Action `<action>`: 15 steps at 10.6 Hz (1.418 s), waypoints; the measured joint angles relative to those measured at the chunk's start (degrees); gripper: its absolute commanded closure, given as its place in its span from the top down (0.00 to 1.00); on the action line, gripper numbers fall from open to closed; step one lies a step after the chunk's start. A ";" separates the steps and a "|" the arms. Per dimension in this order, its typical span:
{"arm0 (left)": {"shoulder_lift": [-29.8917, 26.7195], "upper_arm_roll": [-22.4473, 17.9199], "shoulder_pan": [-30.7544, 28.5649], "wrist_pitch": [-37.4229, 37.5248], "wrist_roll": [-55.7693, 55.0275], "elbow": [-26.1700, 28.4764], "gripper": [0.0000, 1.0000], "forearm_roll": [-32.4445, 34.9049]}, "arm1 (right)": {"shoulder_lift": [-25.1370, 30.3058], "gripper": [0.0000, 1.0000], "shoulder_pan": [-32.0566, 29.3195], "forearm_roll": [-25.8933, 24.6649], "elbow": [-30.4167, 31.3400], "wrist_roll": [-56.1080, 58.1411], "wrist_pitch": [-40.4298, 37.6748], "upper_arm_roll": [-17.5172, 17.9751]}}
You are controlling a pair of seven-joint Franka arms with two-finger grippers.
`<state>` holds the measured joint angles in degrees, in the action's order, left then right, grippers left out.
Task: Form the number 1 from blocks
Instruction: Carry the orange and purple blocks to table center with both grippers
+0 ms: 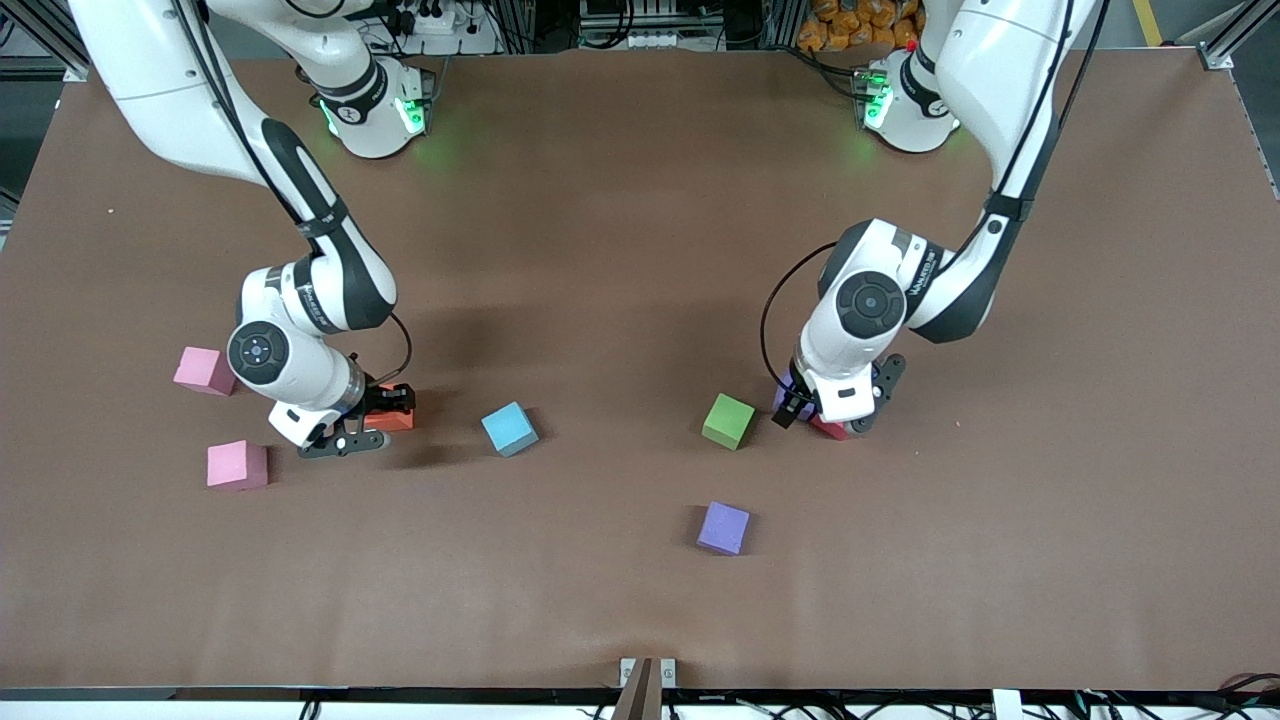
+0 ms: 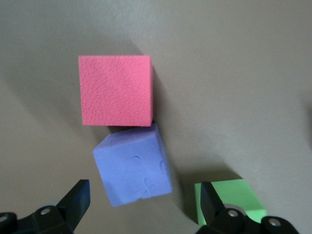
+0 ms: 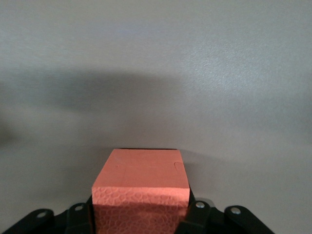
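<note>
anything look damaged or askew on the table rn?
One thing: the purple block under the left gripper has shallow dents on its upper face and sits skewed against the red block that it touches at a corner. The right gripper holds the orange block squarely. Nothing spilled.

Brown table filling front view, surface showing faint wrinkles. Small metal bracket sitting at middle of table edge nearest front camera. Orange bags and power strip with cables lying past table edge at bases' end.
</note>
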<state>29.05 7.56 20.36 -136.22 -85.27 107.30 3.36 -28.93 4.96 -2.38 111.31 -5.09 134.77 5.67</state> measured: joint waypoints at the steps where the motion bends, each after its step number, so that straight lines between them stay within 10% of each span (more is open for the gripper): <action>1: -0.21 -0.01 0.01 -2.06 -0.40 2.06 1.00 0.46 | 1.87 0.00 1.49 0.15 -1.53 -3.25 -4.94 0.57; 5: -0.26 -0.17 -0.01 -4.92 -3.85 4.80 1.00 3.70 | 7.48 0.00 20.14 2.37 -2.22 -27.97 -11.58 1.55; 11: 2.46 -0.36 0.00 -9.25 -16.38 5.03 1.00 13.17 | 5.51 0.00 43.21 6.60 4.05 -45.61 -1.25 1.49; 12: 2.48 -0.39 0.00 -9.27 -16.38 4.97 0.40 13.48 | 5.02 0.00 44.66 6.66 6.12 -46.12 2.60 1.47; 13: 2.49 -0.41 -0.01 -9.27 -16.37 4.92 0.00 14.24 | 4.01 0.00 45.46 6.71 7.46 -46.81 5.53 1.46; 14: 2.49 -0.41 -0.02 -9.27 -16.37 4.89 0.00 15.09 | 2.87 0.15 45.81 6.71 7.88 -47.77 7.24 1.44; 15: 2.50 -0.39 -0.02 -9.27 -16.37 4.89 0.00 15.33 | 2.02 0.99 45.99 6.71 7.85 -48.45 8.08 1.45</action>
<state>31.54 7.17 20.34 -145.49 -101.64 112.19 18.69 -26.91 50.95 4.34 119.16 -53.54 142.85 7.12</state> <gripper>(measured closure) 0.282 0.405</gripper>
